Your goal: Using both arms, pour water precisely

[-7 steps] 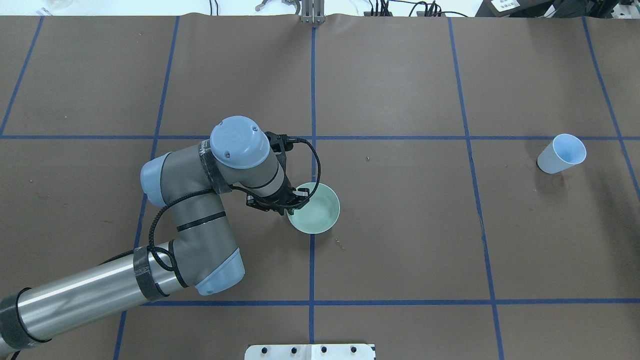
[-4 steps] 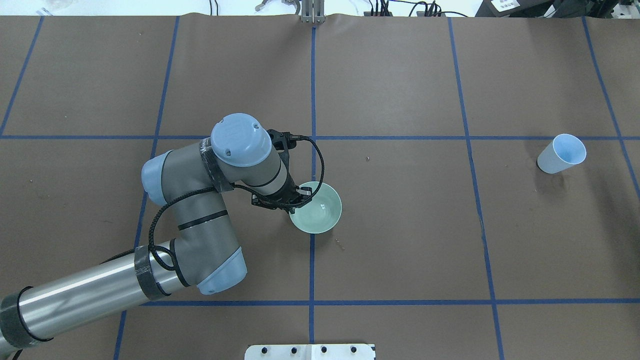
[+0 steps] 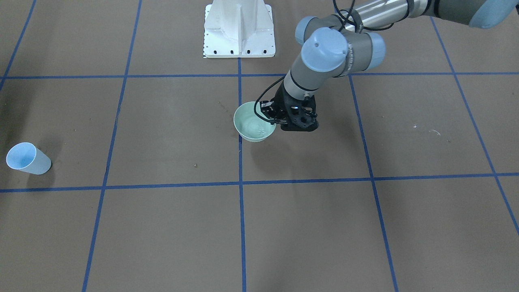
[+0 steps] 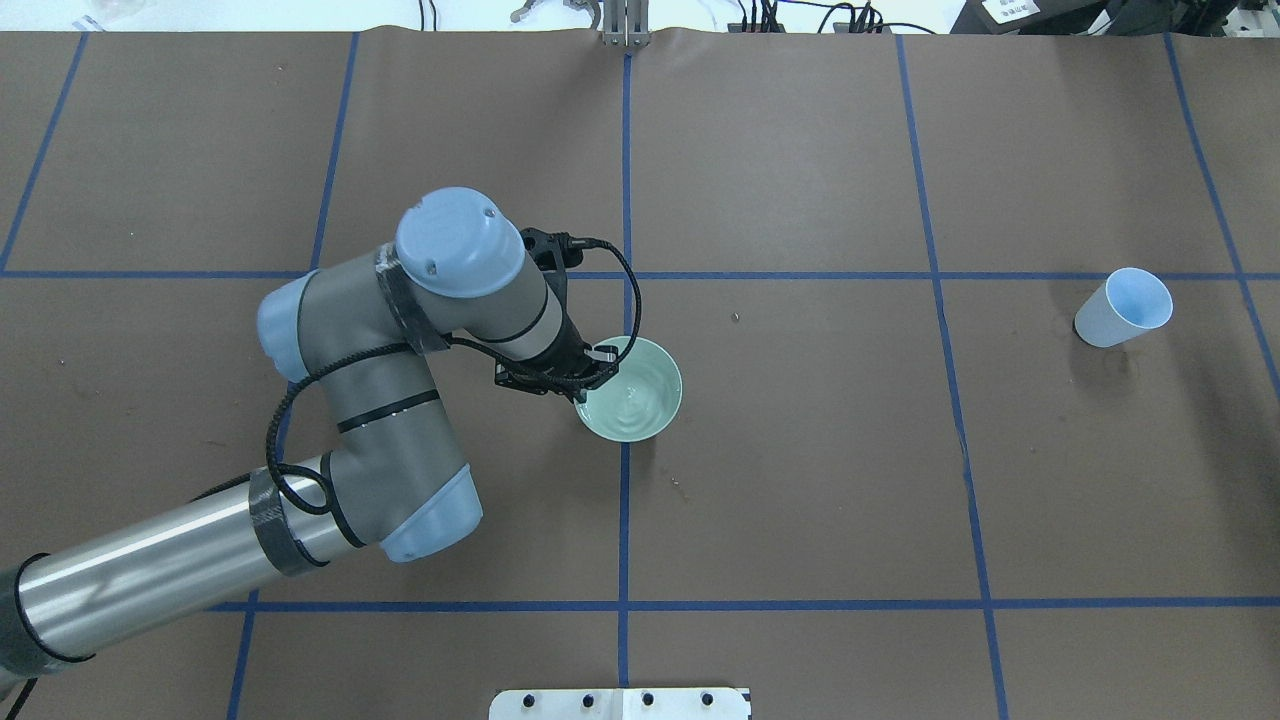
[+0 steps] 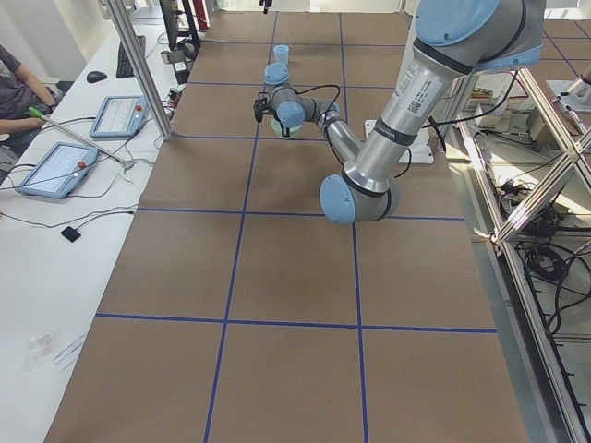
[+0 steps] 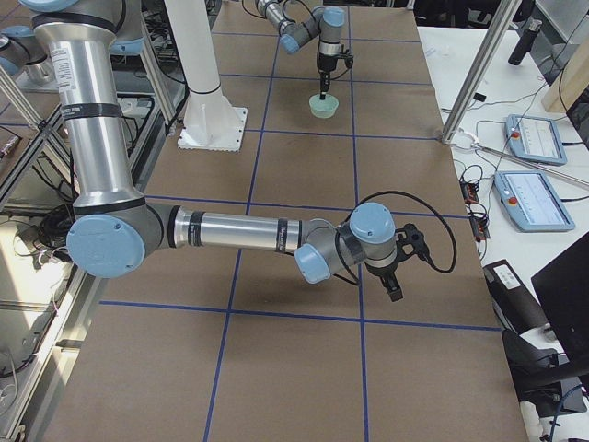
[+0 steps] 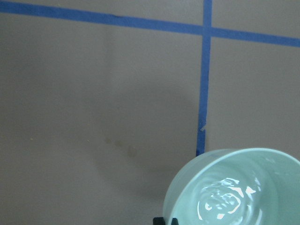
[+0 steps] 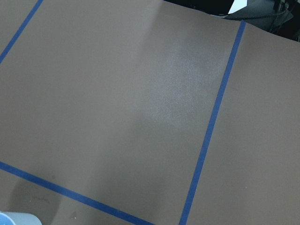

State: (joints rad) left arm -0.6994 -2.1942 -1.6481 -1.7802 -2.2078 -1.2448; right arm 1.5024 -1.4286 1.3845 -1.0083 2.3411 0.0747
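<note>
My left gripper [image 4: 591, 376] is shut on the near-left rim of a pale green bowl [image 4: 640, 400], one finger inside and one outside. In the front view the bowl [image 3: 251, 129] hangs a little above its shadow on the table. Clear water [image 7: 225, 205] lies in a shallow rippling pool at the bowl's bottom [image 7: 262, 173]. My right arm shows clearly only in the exterior right view, low over the table; I cannot tell whether its gripper [image 6: 396, 287] is open or shut. The right wrist view shows no fingers.
A pale blue cup [image 4: 1122, 308] stands alone at the far right, about one and a half grid squares from the bowl; its rim [image 8: 14, 219] shows in the right wrist view. The white pedestal [image 3: 238, 28] is at the robot's side. Brown paper with blue tape lines [image 4: 625, 500] covers the table.
My left arm has drawn up and to the left, and the bowl has moved slightly away from the robot's base, seemingly lifted. The water now ripples. The cup has not moved.
</note>
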